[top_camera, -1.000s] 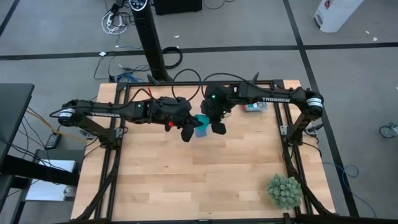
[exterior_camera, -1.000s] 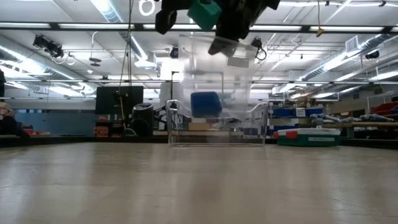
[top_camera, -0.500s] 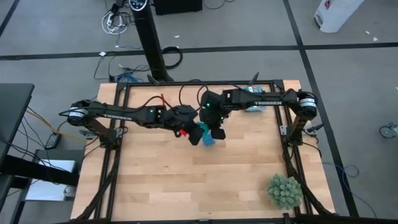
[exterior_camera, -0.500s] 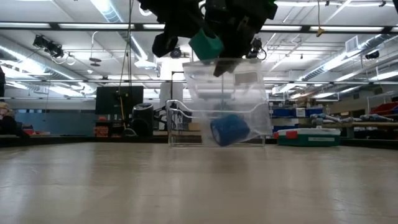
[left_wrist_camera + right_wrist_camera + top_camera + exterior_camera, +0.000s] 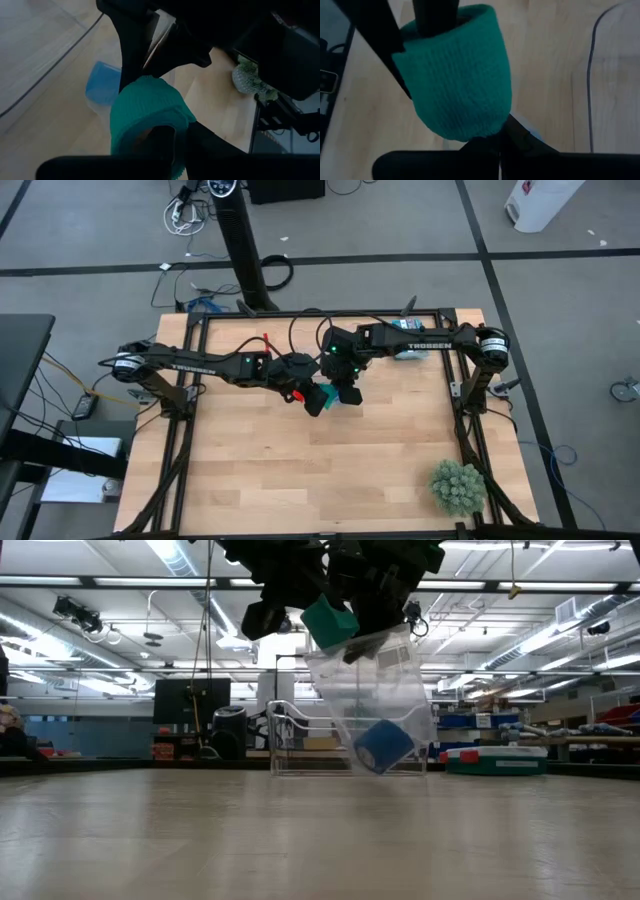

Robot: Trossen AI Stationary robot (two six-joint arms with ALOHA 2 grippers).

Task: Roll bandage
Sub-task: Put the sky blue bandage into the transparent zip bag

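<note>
Teal bandage point(image 5: 329, 620), rolled, is pinched in my left hand point(image 5: 318, 399) above mid-worktop point(image 5: 300, 470); my right hand point(image 5: 348, 392), shut, grips a clear bag point(image 5: 385, 690) holding a blue roll point(image 5: 382, 746). Bare boards surround us.

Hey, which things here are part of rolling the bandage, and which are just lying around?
In the job:
- bandage, a teal coil held up between both grippers
- left gripper
- right gripper
- blue roll in a clear bag

Lying about:
- green plant
</note>
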